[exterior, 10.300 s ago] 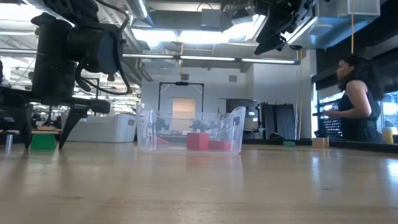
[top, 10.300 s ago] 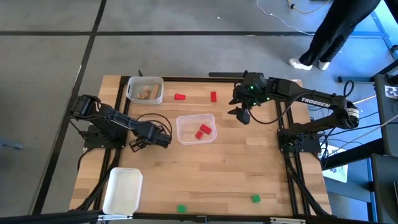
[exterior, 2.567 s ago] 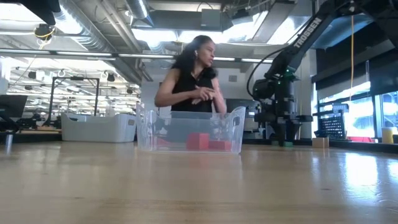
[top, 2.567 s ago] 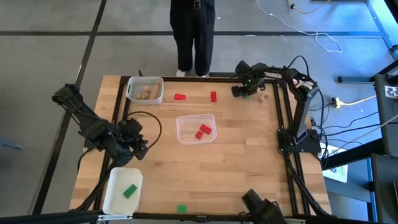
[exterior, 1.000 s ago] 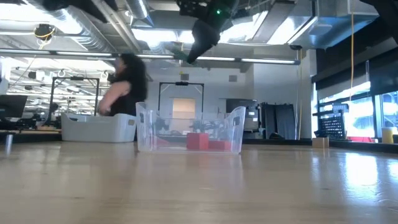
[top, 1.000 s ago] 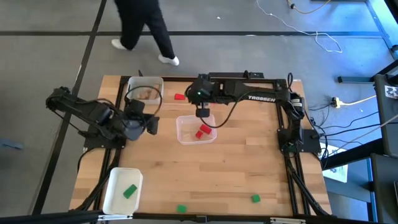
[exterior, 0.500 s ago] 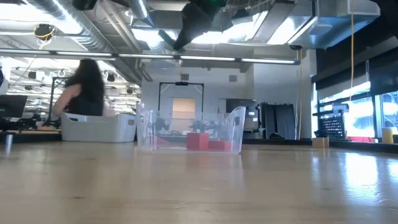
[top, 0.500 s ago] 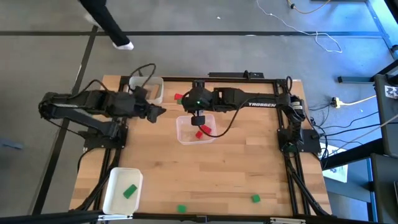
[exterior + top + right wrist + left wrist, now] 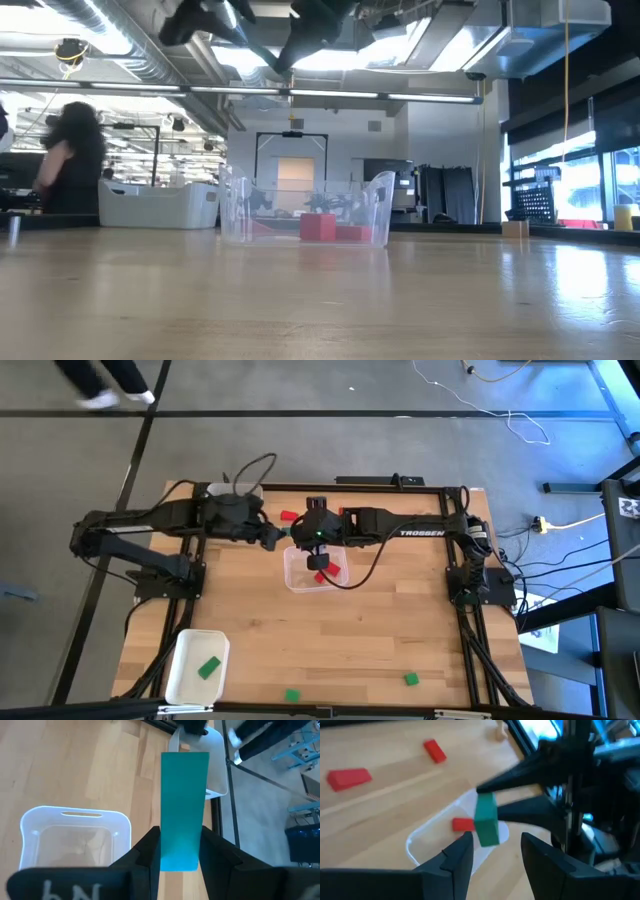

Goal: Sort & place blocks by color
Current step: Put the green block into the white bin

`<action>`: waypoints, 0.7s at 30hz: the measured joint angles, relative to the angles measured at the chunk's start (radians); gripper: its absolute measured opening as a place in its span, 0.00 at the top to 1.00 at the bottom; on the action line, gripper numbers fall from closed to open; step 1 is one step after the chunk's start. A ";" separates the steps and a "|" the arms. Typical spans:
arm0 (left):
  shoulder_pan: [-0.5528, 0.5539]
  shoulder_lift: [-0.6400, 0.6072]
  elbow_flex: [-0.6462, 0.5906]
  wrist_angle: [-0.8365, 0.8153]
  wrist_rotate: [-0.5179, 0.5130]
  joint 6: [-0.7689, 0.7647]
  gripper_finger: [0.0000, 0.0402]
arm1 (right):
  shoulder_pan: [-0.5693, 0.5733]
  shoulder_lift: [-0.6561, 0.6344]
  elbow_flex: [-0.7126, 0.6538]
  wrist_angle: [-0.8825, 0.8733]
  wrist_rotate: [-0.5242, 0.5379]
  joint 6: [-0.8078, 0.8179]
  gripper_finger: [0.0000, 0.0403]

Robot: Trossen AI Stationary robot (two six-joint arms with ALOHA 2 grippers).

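Green block (image 9: 184,810) sits between dark gripper fingers (image 9: 142,851). Red blocks (image 9: 330,572) lie in the clear tray (image 9: 296,578) (walls transparent). White tray (image 9: 186,672) at 7 o'clock holds a green block (image 9: 208,668). Table (image 9: 380,630): light tan wood, black frame.

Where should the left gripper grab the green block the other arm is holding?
Best on the free end of the green block, the half poking out past the right gripper's pinch. The left gripper, open, could come straight on from its own side and close on two flat long sides. They look parallel, so the hold should be steady.
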 joint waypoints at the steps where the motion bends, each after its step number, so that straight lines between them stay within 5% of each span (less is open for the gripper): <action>1: 0.002 0.012 0.000 0.014 0.017 0.010 0.61 | 0.000 0.000 0.000 0.001 0.000 0.002 0.75; 21: 0.006 0.056 0.000 0.041 -0.013 0.020 0.61 | 0.001 -0.001 0.001 -0.036 0.012 0.003 0.75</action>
